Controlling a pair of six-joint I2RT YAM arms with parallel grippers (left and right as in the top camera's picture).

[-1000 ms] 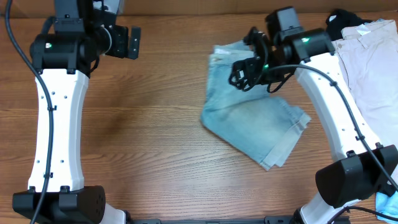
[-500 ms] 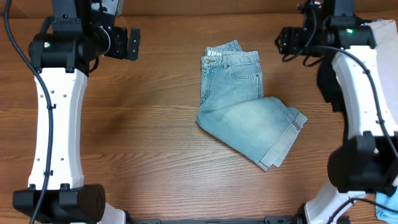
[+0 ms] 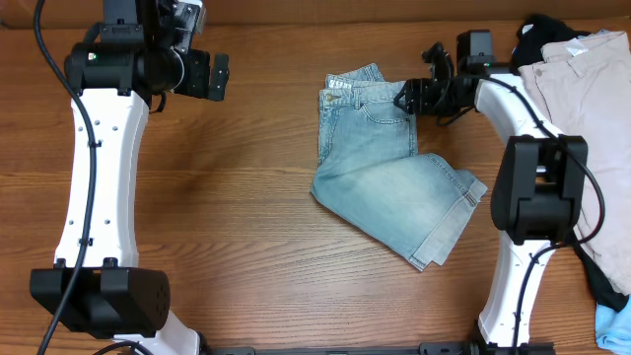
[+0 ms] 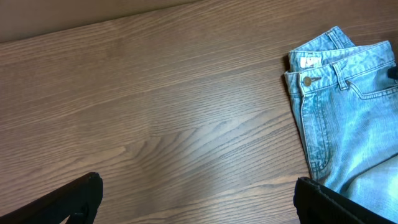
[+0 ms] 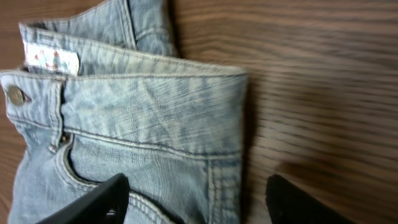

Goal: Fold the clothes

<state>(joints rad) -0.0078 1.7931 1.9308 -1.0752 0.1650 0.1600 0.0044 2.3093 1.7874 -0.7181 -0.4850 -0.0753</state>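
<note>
My right claw [image 3: 409,99]: released, with the fingers [image 5: 102,199] spread and nothing clamped. I hang low over the waistband corner of the denim shorts [image 3: 385,177], one finger above the cloth and the other above bare wood. I cannot tell whether a tip brushes the denim.
My left claw [image 3: 215,77]: spread wide and empty, up over the bare table [image 3: 237,227], well apart from the shorts.
Where the shorts lie: mid-table and flat, folded over on themselves. The waistband points to the far edge and the cuffed hem [image 3: 458,222] is angled toward the near right.
Denim: faded light blue with a streaky washed weave. Pale double stitching runs along the seams, and there is a curved pocket seam below the band.
Waistband: thick, with a squared corner, a round metal button [image 5: 15,95] and a white sewn label [image 5: 53,59] inside the back.
Table top: brown wood grain, smooth, with a slight sheen.
Far right: beige trousers [image 3: 592,108], soft and creased, with a black garment [image 3: 537,30] bunched just beside them.
</note>
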